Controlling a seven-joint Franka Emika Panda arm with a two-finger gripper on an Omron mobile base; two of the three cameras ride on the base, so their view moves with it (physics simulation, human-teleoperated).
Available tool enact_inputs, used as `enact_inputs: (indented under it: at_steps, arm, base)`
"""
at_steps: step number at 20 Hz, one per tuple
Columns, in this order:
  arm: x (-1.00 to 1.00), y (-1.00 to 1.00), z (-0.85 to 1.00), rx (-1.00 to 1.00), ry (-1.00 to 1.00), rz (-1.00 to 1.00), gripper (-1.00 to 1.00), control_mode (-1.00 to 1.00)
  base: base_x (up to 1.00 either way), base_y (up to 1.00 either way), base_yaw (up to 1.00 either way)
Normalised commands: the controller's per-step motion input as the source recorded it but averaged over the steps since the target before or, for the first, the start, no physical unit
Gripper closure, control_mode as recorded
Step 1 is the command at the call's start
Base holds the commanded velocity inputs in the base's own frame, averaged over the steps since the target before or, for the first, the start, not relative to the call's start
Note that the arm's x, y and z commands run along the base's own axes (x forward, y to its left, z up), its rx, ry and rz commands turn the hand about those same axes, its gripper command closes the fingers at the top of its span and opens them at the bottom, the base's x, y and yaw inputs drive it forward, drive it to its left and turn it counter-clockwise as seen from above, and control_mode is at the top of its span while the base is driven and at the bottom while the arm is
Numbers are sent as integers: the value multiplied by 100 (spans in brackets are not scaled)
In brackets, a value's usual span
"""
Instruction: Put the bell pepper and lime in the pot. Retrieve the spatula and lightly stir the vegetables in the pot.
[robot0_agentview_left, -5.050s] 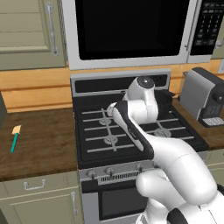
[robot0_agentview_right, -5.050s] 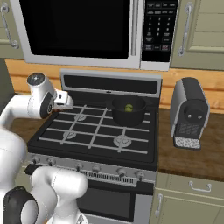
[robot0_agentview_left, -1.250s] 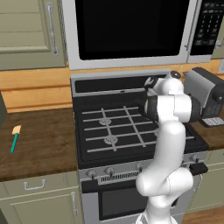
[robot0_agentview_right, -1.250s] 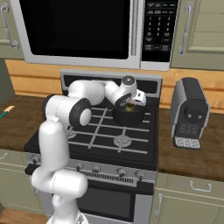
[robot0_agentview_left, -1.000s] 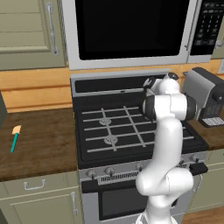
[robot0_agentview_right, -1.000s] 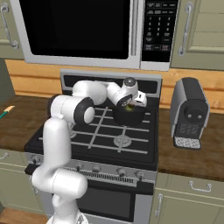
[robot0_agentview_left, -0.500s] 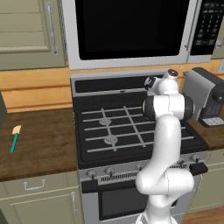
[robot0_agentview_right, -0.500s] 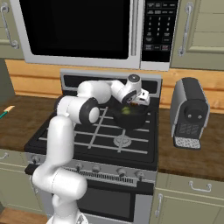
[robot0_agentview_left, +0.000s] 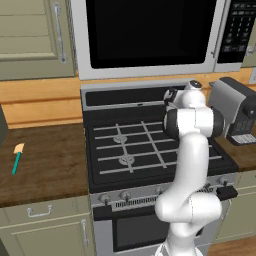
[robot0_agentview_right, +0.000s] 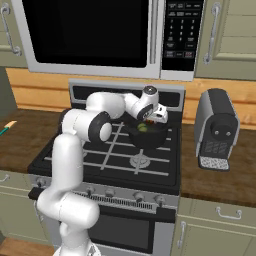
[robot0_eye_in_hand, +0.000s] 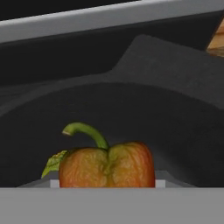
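The red-orange bell pepper (robot0_eye_in_hand: 107, 164), green stem up, sits close in the hand view between my fingers, with the pot's dark inner wall behind it. In the right base view my gripper (robot0_agentview_right: 150, 121) hangs just over the black pot (robot0_agentview_right: 150, 140) on the stove's rear right burner, shut on the pepper. The green lime (robot0_agentview_right: 142, 128) lies inside the pot. The spatula (robot0_agentview_left: 17, 158), teal handle and cream blade, rests on the wooden counter far left of the stove. In the left base view my own arm hides the pot.
The black stove (robot0_agentview_left: 130, 150) has grates across its top. A microwave (robot0_agentview_right: 95, 35) hangs low above it. A dark coffee machine (robot0_agentview_right: 216, 130) stands on the counter right of the pot. Cabinet doors run below the counter.
Five seconds ago the gripper held the pepper at the stove's left side; the arm has swung right, over the pot. In the last second it has only shifted slightly.
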Motion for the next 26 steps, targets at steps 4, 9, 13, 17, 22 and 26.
enact_inputs:
  at_steps: [4, 9, 13, 17, 22, 26]
  arm:
    - [3, 0, -36, 0, 2, 0, 100, -100]
    - [24, 4, -33, 0, 1, 0, -100, -100]
    - [6, 4, -8, 0, 0, 0, -100, -100]
    - [0, 26, 0, 0, 0, 0, -100, -100]
    - [0, 27, 0, 0, 0, 0, -100, -100]
    - [-3, 2, 0, 0, 0, 0, -100, -100]
  base:
    - [0, 0, 0]
    - [0, 0, 0]
    - [0, 0, 0]
    - [0, 0, 0]
    - [0, 0, 0]
    - [0, 0, 0]
